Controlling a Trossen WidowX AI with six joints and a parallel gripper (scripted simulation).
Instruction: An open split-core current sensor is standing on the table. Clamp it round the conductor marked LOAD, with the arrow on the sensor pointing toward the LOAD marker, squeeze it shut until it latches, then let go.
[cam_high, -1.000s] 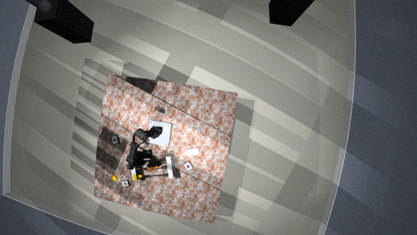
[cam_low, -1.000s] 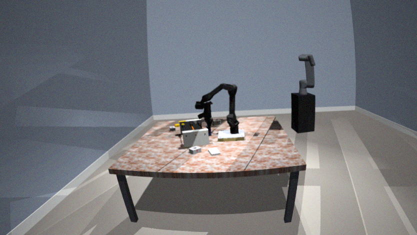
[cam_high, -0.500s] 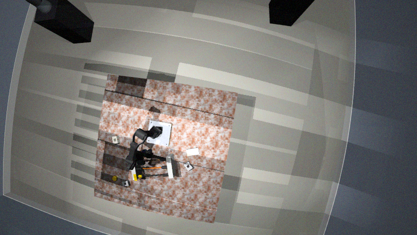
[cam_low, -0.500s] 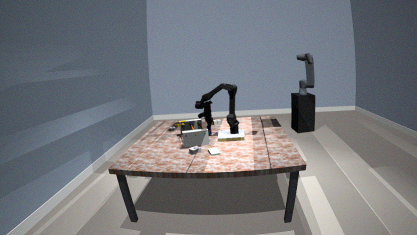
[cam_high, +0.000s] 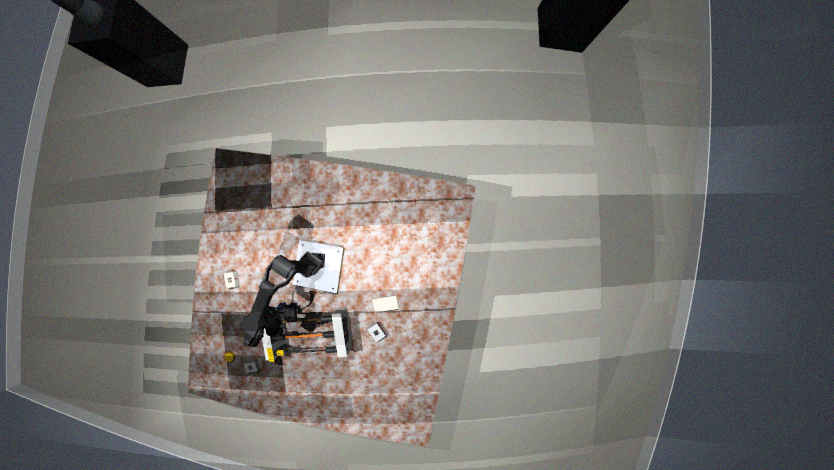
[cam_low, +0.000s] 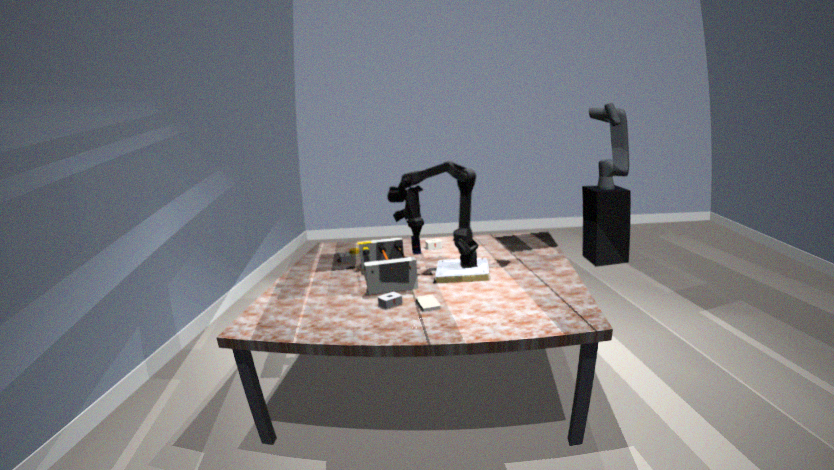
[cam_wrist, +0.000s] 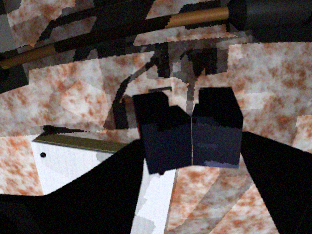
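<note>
Black gripper clamped on dark-blue blocky split-core sensor just above mottled reddish surface, white base plate beside, orange-and-black conductor rods spanning just beyond.

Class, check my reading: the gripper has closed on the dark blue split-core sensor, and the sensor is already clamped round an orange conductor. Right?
Partly. The gripper is shut on the dark blue sensor, but the wrist view shows the sensor apart from the orange conductor, not round it.

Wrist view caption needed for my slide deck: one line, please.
Jaws shut on the dark blue split-core sensor above the table, orange conductor running beyond it.
</note>
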